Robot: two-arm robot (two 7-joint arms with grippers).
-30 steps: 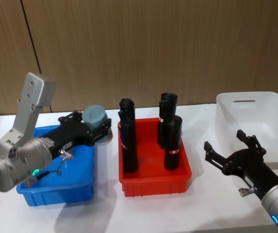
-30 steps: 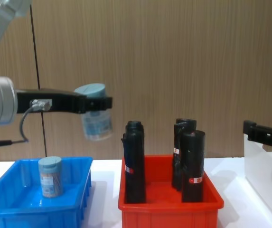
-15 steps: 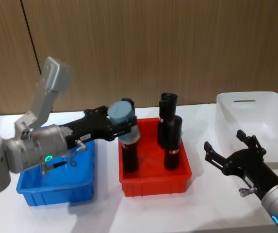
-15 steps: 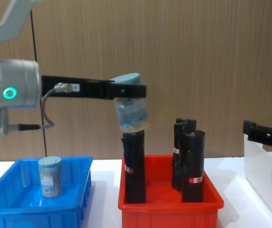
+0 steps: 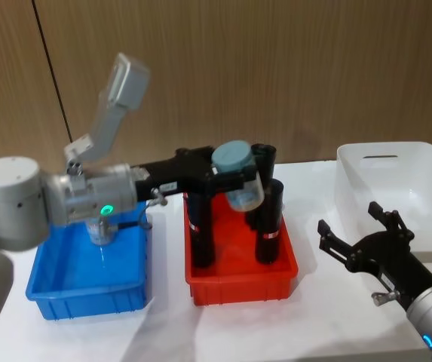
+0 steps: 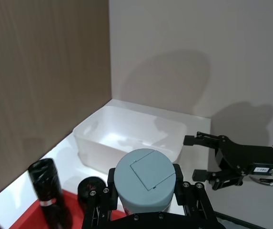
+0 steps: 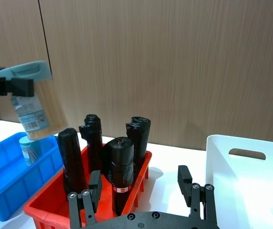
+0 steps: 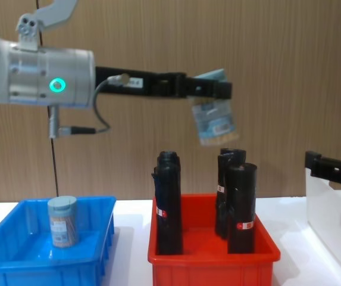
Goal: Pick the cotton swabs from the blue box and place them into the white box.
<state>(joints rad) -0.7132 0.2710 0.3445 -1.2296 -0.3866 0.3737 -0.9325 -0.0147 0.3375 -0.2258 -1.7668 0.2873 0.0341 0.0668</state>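
Left gripper: black metal left gripper [image 5: 234, 172] on a thick silver cylindrical arm, reaching across toward the right. It is clamped on the lid end of a jar.
Held item: small clear plastic cylindrical cotton-swab jar [image 8: 213, 122] with a smooth grey-blue lid, a pale printed label and pale sticks packed inside. A square flap outline shows on the lid top in the left wrist view [image 6: 145, 177]. The jar hangs tilted in the air over the red bin, above the right-hand rolls and clear of their tops.
Second jar: the second jar [image 8: 62, 221] is the same make. It stands upright on the floor of the blue box, near its back wall.
Blue box: bright blue shallow rectangular plastic blue box [image 5: 87, 290] with glossy sloped walls and a rim, at the table's left.
Red bin: glossy red plastic red bin [image 8: 212, 271] of similar shape, just beside the blue box and between the two other bins.
Black rolls: tall black rolls [image 8: 242, 208] in crinkled wrap with red-white label bands, standing upright in the red bin.
White box: milky, slightly translucent white box [image 5: 351, 196] with rounded corners and a slot handle cutout, taller than the others, at the table's right.
Right gripper: black right gripper [image 5: 347, 217], jaws spread and holding nothing, low over the table just in front of the white box.
Surface: matte white table [image 5: 314, 317].
Backdrop: brown wood-grain wall [image 5: 276, 68].
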